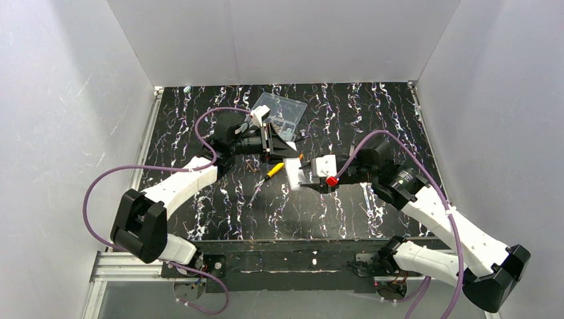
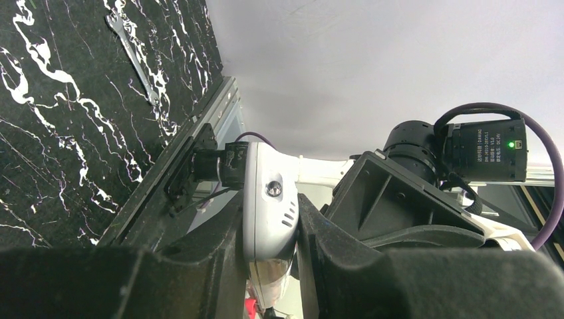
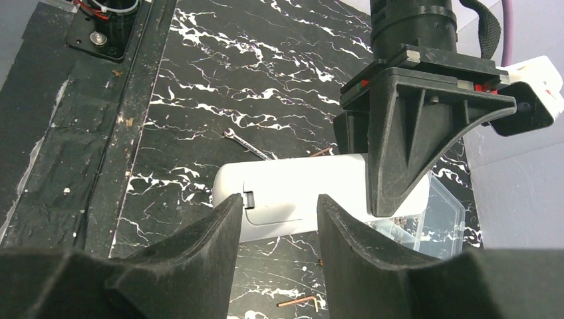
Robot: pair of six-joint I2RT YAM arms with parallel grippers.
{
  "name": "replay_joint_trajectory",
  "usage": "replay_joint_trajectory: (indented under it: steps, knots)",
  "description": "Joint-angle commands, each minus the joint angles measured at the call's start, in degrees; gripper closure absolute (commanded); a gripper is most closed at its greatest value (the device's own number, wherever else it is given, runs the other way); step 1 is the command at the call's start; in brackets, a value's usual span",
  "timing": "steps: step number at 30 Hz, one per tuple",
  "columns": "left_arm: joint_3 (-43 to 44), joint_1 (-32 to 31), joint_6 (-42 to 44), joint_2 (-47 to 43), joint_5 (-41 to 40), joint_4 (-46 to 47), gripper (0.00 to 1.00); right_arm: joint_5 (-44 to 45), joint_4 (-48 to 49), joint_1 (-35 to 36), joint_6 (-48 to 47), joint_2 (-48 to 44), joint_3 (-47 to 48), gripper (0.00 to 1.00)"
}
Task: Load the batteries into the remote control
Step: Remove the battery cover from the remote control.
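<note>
Above the black, white-veined table, clamping the white remote control tight in the left gripper, near the table's middle. Facing the remote's free end with the right gripper, jaws parted, one finger either side, contact impossible to tell. Toward the back wall, a clear compartmented box; just left of the remote, a yellow-handled screwdriver; on the table too, a small wrench.
</note>
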Motion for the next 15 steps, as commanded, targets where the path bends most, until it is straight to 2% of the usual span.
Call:
replay_joint_trajectory:
  steps: [1,15]
  knots:
    - [1.5,-0.2,-0.1,-0.8,3.3,3.7,1.0,0.7,2.3,-0.3,-0.4,0.5,1.3,0.47]
    - [1.5,-0.3,-0.1,-0.8,3.2,3.7,1.0,-2.2,0.8,-0.3,0.0,1.0,1.9,0.47]
